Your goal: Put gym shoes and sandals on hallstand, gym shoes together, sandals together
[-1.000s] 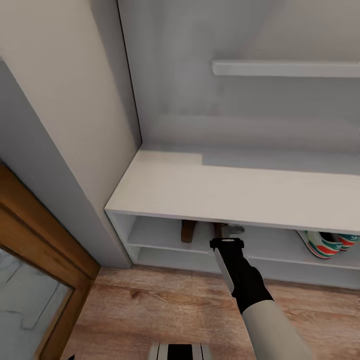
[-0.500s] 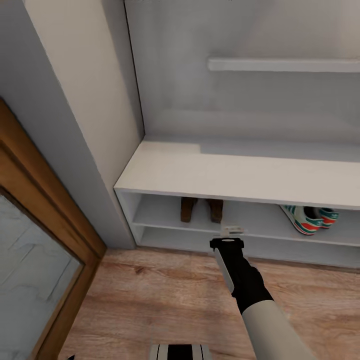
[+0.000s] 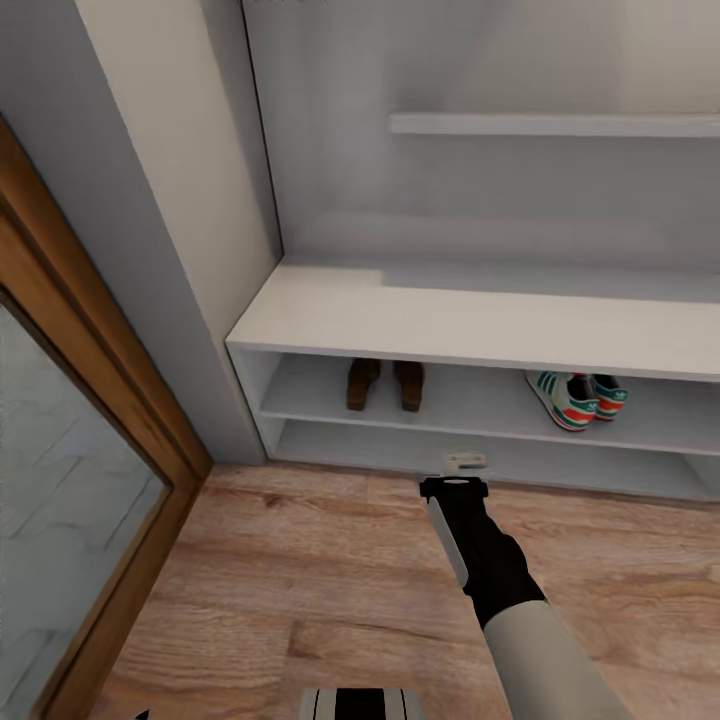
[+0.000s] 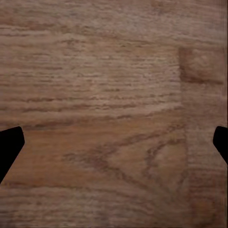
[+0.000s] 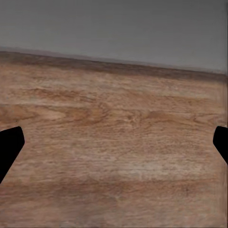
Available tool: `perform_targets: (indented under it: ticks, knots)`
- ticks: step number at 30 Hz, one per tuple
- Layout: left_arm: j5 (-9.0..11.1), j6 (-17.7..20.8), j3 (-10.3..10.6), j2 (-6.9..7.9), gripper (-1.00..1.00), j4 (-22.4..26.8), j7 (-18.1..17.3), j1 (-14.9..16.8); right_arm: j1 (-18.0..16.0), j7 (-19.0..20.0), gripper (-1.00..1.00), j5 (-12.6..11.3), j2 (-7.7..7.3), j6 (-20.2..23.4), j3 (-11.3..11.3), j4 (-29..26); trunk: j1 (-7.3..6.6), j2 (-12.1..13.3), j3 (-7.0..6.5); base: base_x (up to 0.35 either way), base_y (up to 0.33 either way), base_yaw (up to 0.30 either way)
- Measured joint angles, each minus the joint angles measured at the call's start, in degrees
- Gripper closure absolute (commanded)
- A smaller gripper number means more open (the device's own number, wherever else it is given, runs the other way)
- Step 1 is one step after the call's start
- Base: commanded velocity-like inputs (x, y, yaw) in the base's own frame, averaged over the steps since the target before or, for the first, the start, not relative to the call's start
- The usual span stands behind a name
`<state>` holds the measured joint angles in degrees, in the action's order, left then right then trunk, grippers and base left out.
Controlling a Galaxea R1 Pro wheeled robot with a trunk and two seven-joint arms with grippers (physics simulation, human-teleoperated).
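Note:
The two sandals (image 3: pixel 381 385) stand side by side on the upper open shelf of the hallstand (image 3: pixel 480 330), towards its left end. On the same shelf, further right, the two gym shoes (image 3: pixel 577 398) sit together. My right gripper (image 3: pixel 462 462) hovers over the corridor floor (image 3: pixel 300 580) in front of the rack's base. In the right wrist view its fingers are wide apart, so the right gripper (image 5: pixel 114 145) is open and holds nothing. Bare planks fill the left wrist view, where the left gripper (image 4: pixel 114 145) is open and holds nothing too.
A wood-framed glazed door (image 3: pixel 70 470) runs along the left, beside a grey wall pillar (image 3: pixel 150 230). A narrow upper shelf (image 3: pixel 550 124) juts out above the bench. My own base (image 3: pixel 360 703) shows at the bottom edge.
The camera has drawn back from the rack, so the shelf with the sandals and gym shoes shows more fully. The right arm keeps its place in the picture.

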<state>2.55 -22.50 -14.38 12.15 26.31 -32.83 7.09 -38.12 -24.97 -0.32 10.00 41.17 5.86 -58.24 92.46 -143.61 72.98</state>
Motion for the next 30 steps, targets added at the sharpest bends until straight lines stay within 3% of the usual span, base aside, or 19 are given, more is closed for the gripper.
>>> perform_targets:
  ticks: [8,12,17,18,24,25,29,30]
  knots:
    - [0.2,-0.1,-0.5,0.07,-1.00,0.0,0.2,0.0,0.1,0.0,-1.00,0.1,0.00,-1.6,-0.2,7.1,0.00,0.0,0.00,-0.281,-0.170,0.000]
    - [0.3,-0.1,-0.6,0.08,-1.00,0.0,0.3,0.0,0.2,0.0,-1.00,0.1,0.00,-7.6,-0.2,13.1,0.00,0.0,0.00,-0.268,-0.174,0.000]
    - [0.4,-0.2,-0.7,0.09,-1.00,0.0,0.3,0.0,0.3,0.2,-1.00,0.2,-0.52,-20.6,-0.4,23.2,-0.01,0.0,0.00,-0.161,-0.124,0.000]
    - [0.4,-0.2,-0.7,0.09,-1.00,0.0,0.3,0.0,0.3,0.3,-1.00,0.2,-2.07,-29.9,-0.5,30.7,-0.02,0.0,0.00,-0.047,-0.038,0.000]
    - [0.5,-0.3,-0.9,0.14,-1.00,0.0,0.3,0.0,0.4,0.3,-1.00,0.4,-5.00,-43.2,-0.4,44.4,-0.03,0.0,0.00,-0.020,-0.016,0.000]
    - [0.6,-0.3,-1.0,0.16,-1.00,0.0,0.3,0.0,0.4,0.8,-1.00,0.5,-6.34,-49.6,-0.6,50.5,-0.03,0.0,0.01,-0.004,-0.003,0.000]
    - [0.6,-0.3,-1.0,0.17,-1.00,0.0,0.4,0.0,0.5,3.0,-1.00,0.6,-8.16,-55.9,-0.4,54.8,-0.03,0.0,0.00,-0.002,-0.002,0.000]
    - [0.8,-0.3,-0.9,0.19,-1.00,0.1,0.4,0.0,2.5,6.5,-1.00,0.5,-9.58,-59.0,-0.6,56.2,-0.03,0.0,0.01,0.000,0.000,0.000]
